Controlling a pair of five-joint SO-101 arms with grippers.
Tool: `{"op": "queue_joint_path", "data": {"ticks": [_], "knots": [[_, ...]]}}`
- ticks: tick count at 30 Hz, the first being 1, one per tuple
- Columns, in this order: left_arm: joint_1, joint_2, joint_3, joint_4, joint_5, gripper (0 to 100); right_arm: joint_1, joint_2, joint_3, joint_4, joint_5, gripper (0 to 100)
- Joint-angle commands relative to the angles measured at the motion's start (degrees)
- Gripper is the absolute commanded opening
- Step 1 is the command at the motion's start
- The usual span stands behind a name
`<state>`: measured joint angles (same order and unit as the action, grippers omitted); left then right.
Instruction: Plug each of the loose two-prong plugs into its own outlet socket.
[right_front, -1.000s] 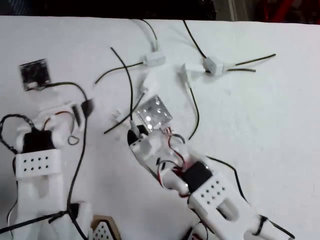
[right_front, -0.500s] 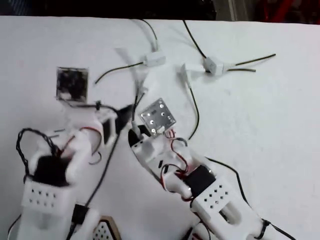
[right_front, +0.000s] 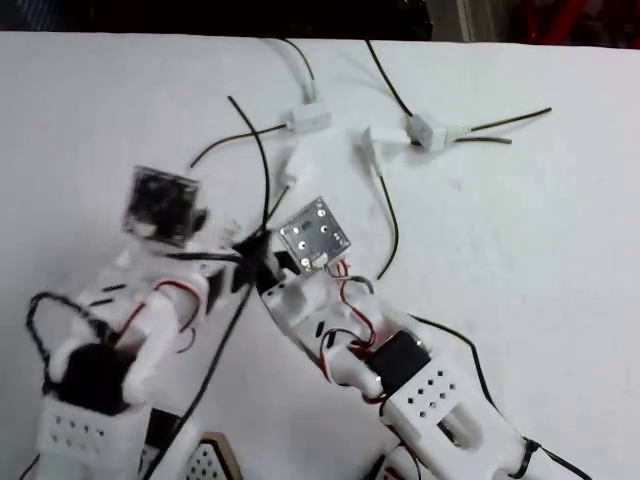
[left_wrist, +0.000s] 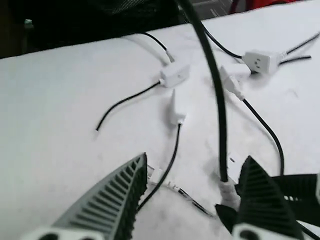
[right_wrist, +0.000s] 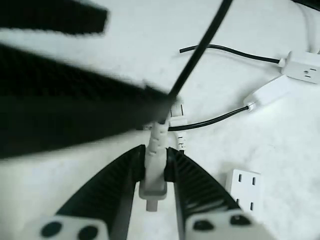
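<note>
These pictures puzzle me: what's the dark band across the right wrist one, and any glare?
Right wrist view: the dark band is probably the left pincer, close to the lens; high view: the metal plate gleams, and the table shows faint shadows.

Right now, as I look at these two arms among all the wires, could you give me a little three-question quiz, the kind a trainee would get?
1. True or false: the right gripper is shut on a two-prong plug.
2. Pick one. The left gripper is: A) open, B) shut on a socket, C) shut on a screwdriver.
3. Fill in the blank: the cord running up from the held plug is coloured ____.

Key: 1 true; 2 A; 3 black.
</note>
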<state>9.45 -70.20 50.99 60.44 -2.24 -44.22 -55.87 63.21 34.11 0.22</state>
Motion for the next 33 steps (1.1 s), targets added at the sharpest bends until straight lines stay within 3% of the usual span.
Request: {"op": "queue_joint_path", "data": {"ticks": [1, 5, 10, 20, 26, 33], "knots": [[-7.6, -4.2, 0.1, 0.0, -0.7, 30, -0.7, -2.2, -0.7, -0.2, 0.2, 1.8], [-10.4, -4.1, 6.5, -5.7, -0.8, 30, -2.5, -2.2, -1.0, 0.8, 0.2, 1.8], [-8.2, -4.2, 12.7, -10.1, -1.1, 30, -3.6, -2.2, -0.9, 0.8, 0.1, 1.8], [6.1, -4.6, 5.1, 2.1, -4.9, 30, -3.3, -2.2, -0.7, 0.8, 0.3, 1.8], [3.6, -4.5, 5.6, 2.2, -4.7, 30, -2.6, -2.2, -0.7, 0.8, 0.4, 1.8], [-5.7, -4.1, 5.7, 0.1, -1.3, 32, 9.3, -1.7, -1.7, -3.6, 0.3, 1.8]]}}
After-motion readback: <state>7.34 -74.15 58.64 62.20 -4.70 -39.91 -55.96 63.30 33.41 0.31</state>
